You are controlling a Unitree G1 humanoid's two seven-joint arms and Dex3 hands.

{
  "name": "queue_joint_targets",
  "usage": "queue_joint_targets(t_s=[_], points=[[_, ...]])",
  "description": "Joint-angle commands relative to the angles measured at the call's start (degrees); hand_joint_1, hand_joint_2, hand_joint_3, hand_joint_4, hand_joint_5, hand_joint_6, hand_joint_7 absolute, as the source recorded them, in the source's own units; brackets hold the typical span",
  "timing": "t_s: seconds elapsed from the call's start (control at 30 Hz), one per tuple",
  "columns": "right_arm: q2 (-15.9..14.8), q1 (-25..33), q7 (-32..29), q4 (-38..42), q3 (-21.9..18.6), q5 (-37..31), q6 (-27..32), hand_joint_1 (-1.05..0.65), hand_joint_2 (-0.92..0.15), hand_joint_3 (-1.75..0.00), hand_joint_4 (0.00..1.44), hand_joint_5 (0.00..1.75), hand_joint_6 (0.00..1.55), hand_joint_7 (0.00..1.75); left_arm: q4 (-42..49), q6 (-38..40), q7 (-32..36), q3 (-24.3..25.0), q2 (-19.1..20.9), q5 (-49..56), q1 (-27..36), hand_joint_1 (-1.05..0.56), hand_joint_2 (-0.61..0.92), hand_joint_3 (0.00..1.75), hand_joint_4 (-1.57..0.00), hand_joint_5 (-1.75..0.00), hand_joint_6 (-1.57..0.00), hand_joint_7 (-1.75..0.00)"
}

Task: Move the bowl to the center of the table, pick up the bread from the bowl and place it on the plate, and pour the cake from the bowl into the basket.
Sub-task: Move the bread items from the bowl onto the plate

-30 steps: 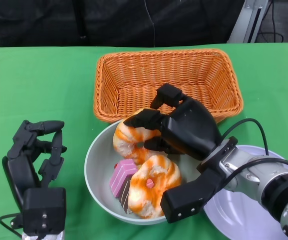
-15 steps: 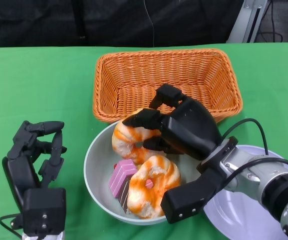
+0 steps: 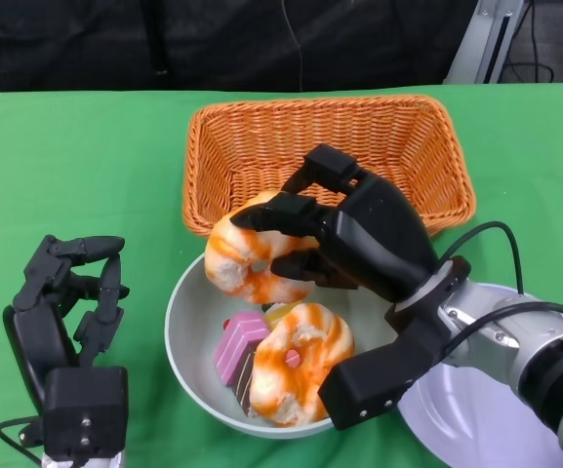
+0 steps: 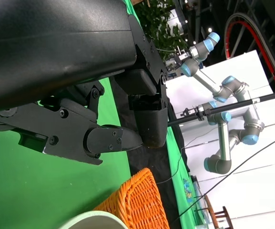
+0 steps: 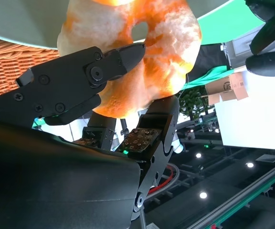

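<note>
Bread (image 3: 245, 258) now higher, beside basket (image 3: 261, 156)

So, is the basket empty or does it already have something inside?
Empty, as far as visible: the basket shows only bare wicker. The right hand, holding a bread, hides its near edge.

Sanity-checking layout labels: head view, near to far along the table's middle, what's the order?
bowl → cake → held bread in the right hand → basket
</note>
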Motion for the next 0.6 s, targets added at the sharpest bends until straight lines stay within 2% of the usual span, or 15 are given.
queue_joint_targets(t_s=[0.03,0.33,0.5,0.6], points=[[-1.0,0.9,0.7,-2.2,-1.5,1.4,-0.3,-0.16,-0.83,0.0,0.81,1.06,0.97,0.39,0.4,-0.7,0.2,0.0,1.0,0.0,-0.1,-0.21,0.92,0.33,-0.84,-1.32,-0.79,-1.08],[-2.4,3.2,2.8,-7.6,-4.8,3.5,-1.4,-0.2,-0.83,0.0,0.82,1.06,0.99,0.38,0.2,-0.1,0.1,0.3,0.8,-0.6,-0.2,-0.2,0.92,0.31,-0.84,-1.32,-0.81,-1.07],[-3.3,5.0,5.5,-11.6,-7.5,5.8,-1.6,-0.22,-0.83,0.0,0.77,1.25,0.98,0.39,0.5,0.1,0.6,0.4,1.2,0.0,-0.4,-0.19,0.92,0.33,-0.85,-1.34,-0.81,-1.08],[-3.7,6.4,8.6,-14.6,-9.1,7.9,-1.8,-0.2,-0.8,0.0,0.78,1.2,0.97,0.41,0.6,-0.1,-0.2,0.5,1.3,-0.6,-0.4,-0.19,0.92,0.33,-0.84,-1.36,-0.81,-1.08]])
